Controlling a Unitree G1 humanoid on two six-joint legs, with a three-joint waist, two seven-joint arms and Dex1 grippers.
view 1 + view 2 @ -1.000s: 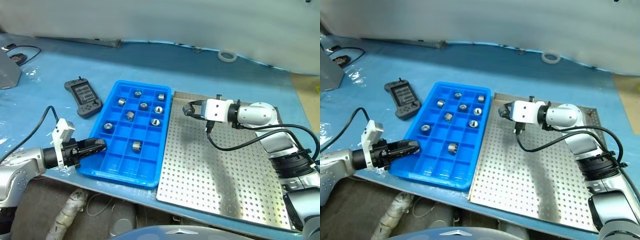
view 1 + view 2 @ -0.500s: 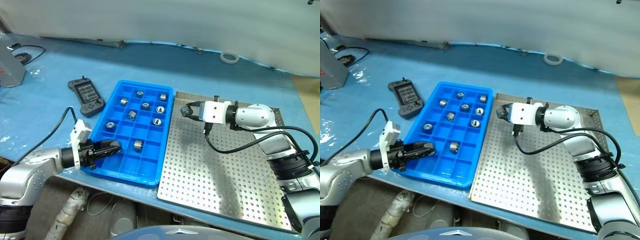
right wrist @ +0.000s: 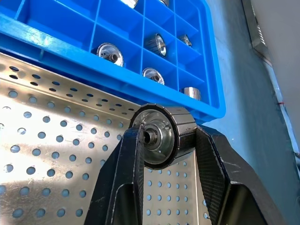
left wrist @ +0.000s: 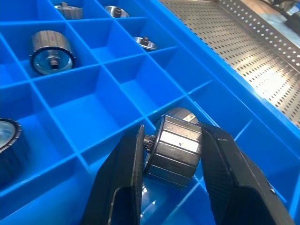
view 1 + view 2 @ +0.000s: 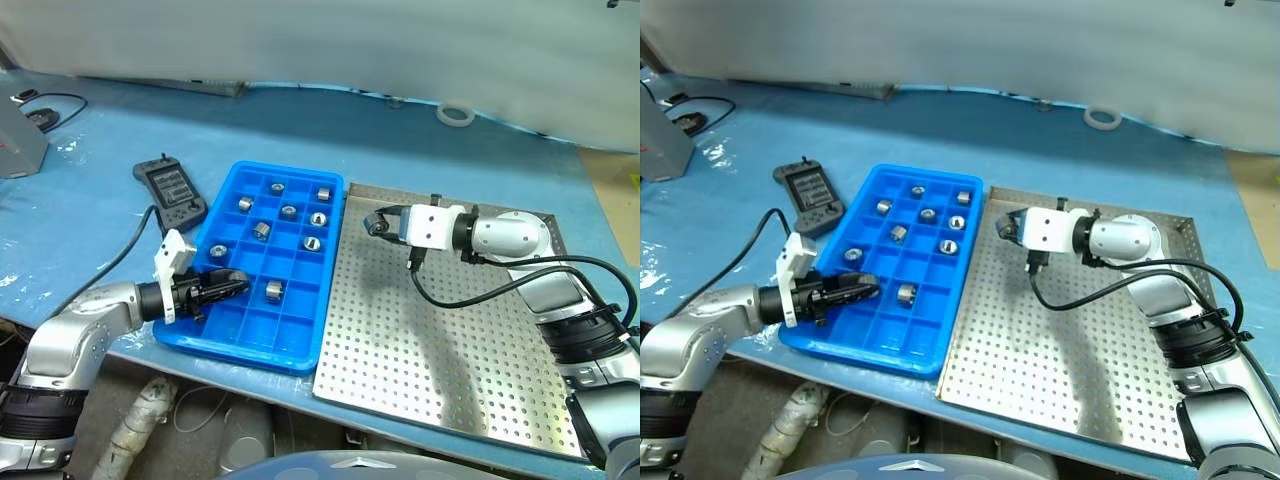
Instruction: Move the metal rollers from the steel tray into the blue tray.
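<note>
The steel tray [image 5: 450,340] lies bare of loose rollers. The blue tray [image 5: 232,335] holds nine. The right gripper [image 5: 373,221] clamps one roller [image 3: 161,134] over the steel tray's near-blue corner. The left gripper [image 5: 232,288] grips another roller [image 4: 174,146] above a compartment. Both need placing.

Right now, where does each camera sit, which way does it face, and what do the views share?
Left eye: head, looking down at the blue tray and steel tray; both arms show.
Right eye: the same scene.
Left wrist: along the left tool, which grips a roller over the blue tray.
Right wrist: along the right tool, which grips another roller above the steel tray.
Both wrists share the blue tray.
</note>
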